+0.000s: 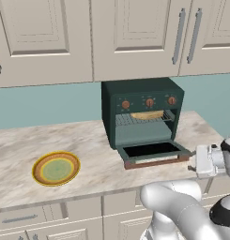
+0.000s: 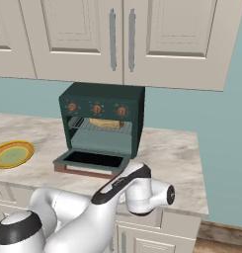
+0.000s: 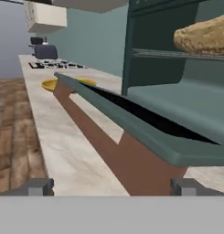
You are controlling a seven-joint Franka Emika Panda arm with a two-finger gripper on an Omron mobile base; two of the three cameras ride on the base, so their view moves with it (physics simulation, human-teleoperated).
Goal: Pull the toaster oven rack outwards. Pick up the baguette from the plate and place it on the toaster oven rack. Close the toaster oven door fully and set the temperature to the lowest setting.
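Observation:
The dark green toaster oven (image 1: 142,112) stands on the counter with its door (image 1: 151,151) hanging open, about level. The baguette (image 1: 147,115) lies on the wire rack (image 1: 135,120) inside the cavity; the hand view has both close up, baguette (image 3: 205,36) on rack (image 3: 177,54). My gripper (image 1: 197,159) is at the right end of the door, low and level with it. In the hand view the gripper (image 3: 112,187) is open, its fingertips (image 3: 40,186) wide apart, and the reddish-brown handle (image 3: 131,160) runs up between them. The plate (image 1: 56,168) sits bare at the left.
Three orange-brown knobs (image 1: 149,102) line the oven's upper front. Upper cabinets (image 1: 135,33) hang just above the oven. The counter (image 2: 172,158) ends a little right of the oven. A stove (image 3: 45,52) shows far along the counter past the plate (image 3: 51,84).

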